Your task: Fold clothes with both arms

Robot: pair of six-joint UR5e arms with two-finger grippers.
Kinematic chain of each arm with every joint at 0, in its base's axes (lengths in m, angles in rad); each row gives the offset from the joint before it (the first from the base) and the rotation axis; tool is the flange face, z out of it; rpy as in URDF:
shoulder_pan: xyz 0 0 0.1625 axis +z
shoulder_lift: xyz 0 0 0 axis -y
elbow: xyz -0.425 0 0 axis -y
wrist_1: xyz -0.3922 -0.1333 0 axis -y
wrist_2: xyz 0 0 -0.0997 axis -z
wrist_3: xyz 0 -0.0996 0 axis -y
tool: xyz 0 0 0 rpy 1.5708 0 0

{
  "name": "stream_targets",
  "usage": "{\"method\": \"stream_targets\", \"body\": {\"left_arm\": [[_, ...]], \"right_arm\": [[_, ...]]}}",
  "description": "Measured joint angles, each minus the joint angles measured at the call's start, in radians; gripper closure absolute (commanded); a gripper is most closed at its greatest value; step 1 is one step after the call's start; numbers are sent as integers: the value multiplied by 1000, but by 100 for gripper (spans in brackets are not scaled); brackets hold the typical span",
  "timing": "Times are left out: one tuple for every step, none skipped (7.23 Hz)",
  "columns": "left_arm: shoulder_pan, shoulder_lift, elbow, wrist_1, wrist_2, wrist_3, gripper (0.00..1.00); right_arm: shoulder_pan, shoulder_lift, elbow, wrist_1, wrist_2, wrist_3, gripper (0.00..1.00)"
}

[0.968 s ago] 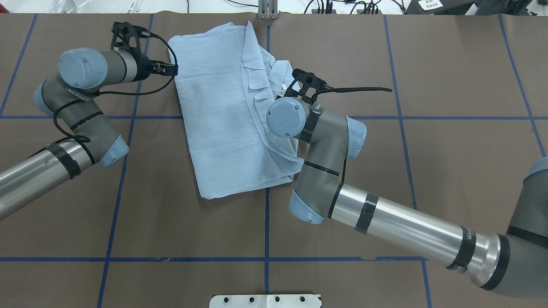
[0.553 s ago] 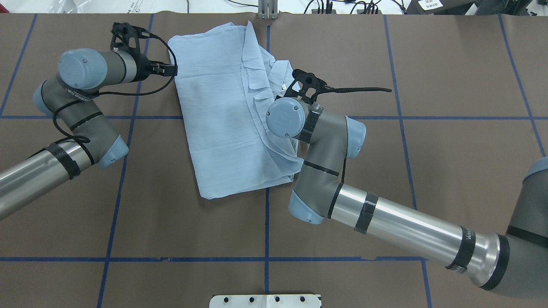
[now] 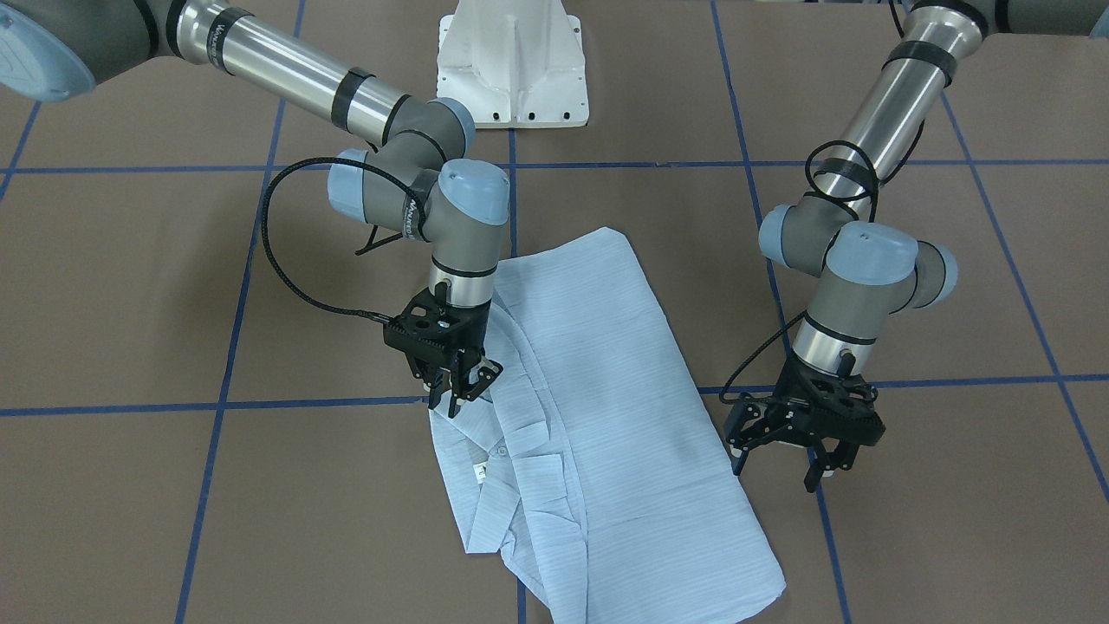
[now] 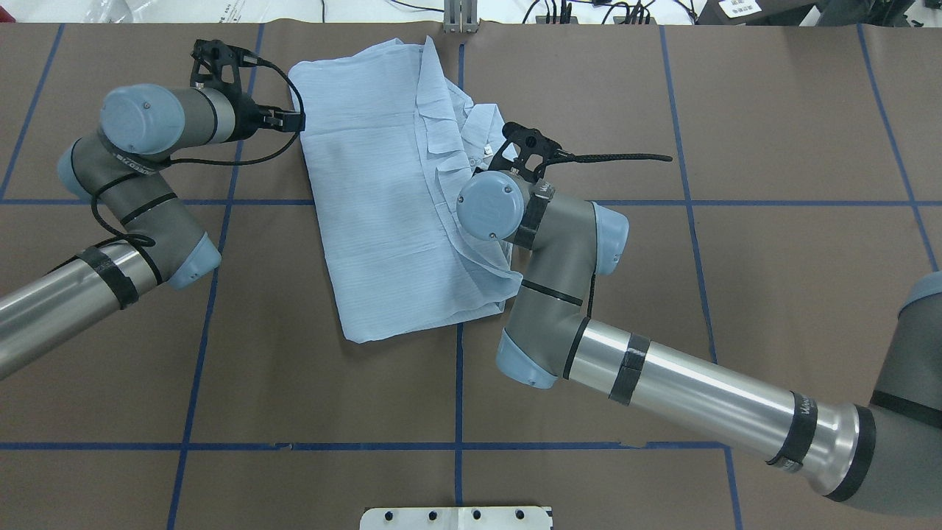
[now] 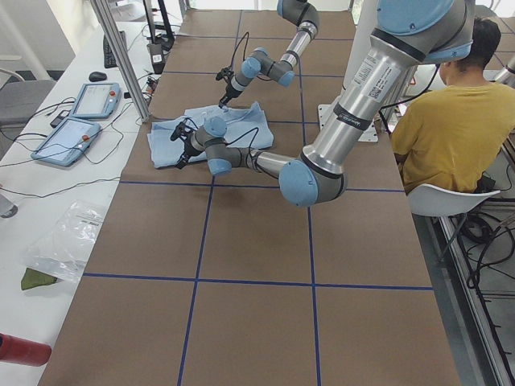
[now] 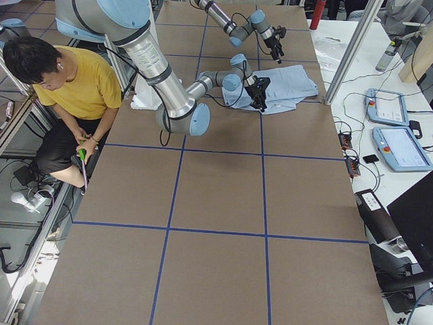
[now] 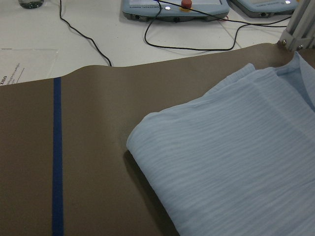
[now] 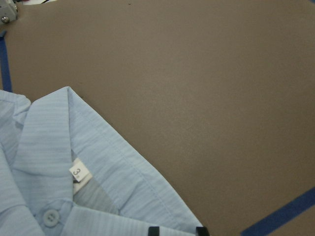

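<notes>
The folded shirt [image 4: 383, 213] lies flat on the brown table [image 4: 773, 110]. The left arm [image 4: 140, 206] bends low at its long edge, with the left gripper [image 3: 774, 468] pointing down, fingers spread wide. The right gripper [image 3: 452, 400] points down onto the collar, jaws drawn narrow; whether they pinch cloth I cannot tell

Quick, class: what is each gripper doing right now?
Left gripper: open, holding nothing, beside the light-blue striped shirt.
Right gripper: open narrowly, fingers over its collar.
</notes>
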Motion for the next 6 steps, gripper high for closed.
{"method": "stream_targets", "body": {"left_arm": [[0,0,0,0,0,0,0],[0,0,0,0,0,0,0],[0,1,0,0,0,0,0],[0,1,0,0,0,0,0],[0,1,0,0,0,0,0],[0,1,0,1,0,0,0]], "right_arm": [[-1,-1,-5,-1,0,0,55],[-2,-1,-10,-3,-1,-1,52],[-3,1,-13,-11,-2,-1,49],[-5,4,-15,-22,-3,-1,47],[-6,5,-15,-27,-7,-1,47],[-8,5,-15,-28,-15,-1,67]]}}
